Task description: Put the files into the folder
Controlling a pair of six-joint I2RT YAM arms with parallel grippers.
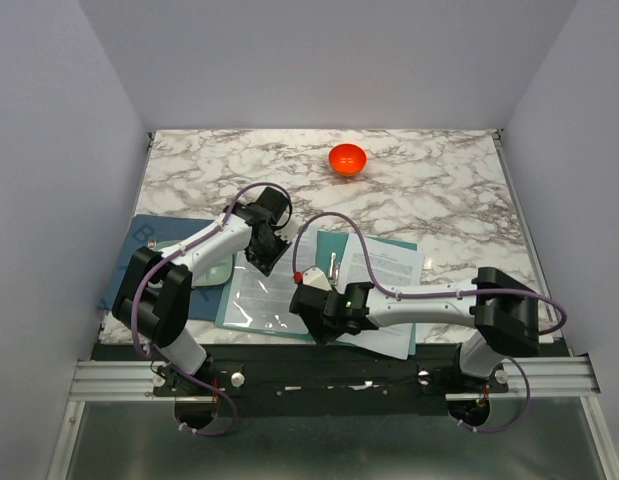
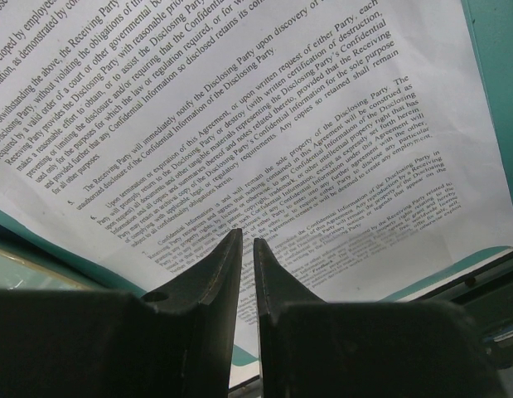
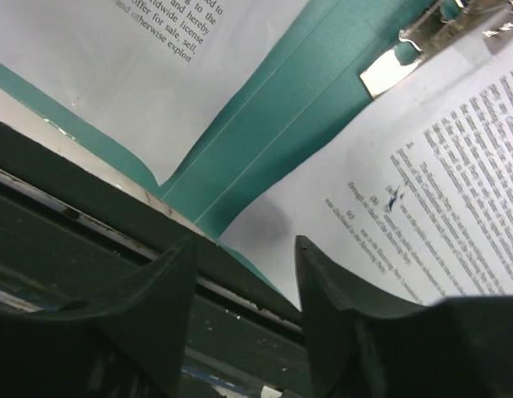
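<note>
1 of the files (image 3: 438, 191) lies just beyond the right end effector (image 3: 245, 242).

The marble table (image 1: 439, 190) carries an orange bowl (image 1: 347, 158) near its far edge. An open folder (image 1: 327, 245) lies at the near edge, with a blue mat (image 1: 154, 228) just left of it.

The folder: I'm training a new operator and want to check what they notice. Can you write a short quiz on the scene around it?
1. True or false: the right gripper is clamped on a sheet of the files.
2. What sits at the far side of the table? A) blue mug B) orange bowl C) stapler
3. Fill in: the folder lies ___ on the table.

Key: 1 false, its jaws stand open with nothing between them; 2 B; 3 open.
</note>
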